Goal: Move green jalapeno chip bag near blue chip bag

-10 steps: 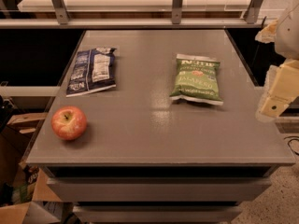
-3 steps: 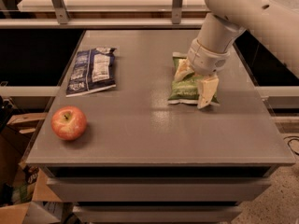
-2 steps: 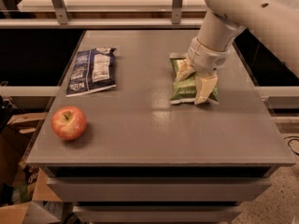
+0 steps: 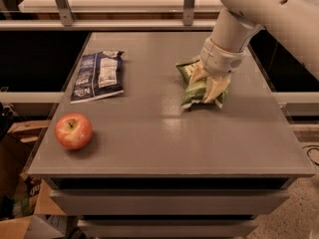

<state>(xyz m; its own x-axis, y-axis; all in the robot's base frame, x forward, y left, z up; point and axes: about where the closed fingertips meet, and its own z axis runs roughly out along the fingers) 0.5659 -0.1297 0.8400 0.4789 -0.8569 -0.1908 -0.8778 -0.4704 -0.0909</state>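
The green jalapeno chip bag [image 4: 192, 91] lies crumpled on the right half of the grey table [image 4: 164, 138]. My gripper [image 4: 205, 85] comes down on it from the upper right, and its cream fingers [image 4: 215, 88] are closed around the bag's middle. The bag's left end sticks out past the fingers; its right part is hidden by them. The blue chip bag [image 4: 96, 75] lies flat at the table's left, label side up, well apart from the green bag.
A red apple [image 4: 73, 131] sits near the table's front left corner. Metal rails [image 4: 60, 4] and a pale shelf stand behind the table. Cardboard boxes [image 4: 22, 203] lie on the floor at the lower left.
My arm came in from the right edge and dropped onto the green bag. Over the last second the fingers have closed on it and the bag has bunched up, shifting slightly.
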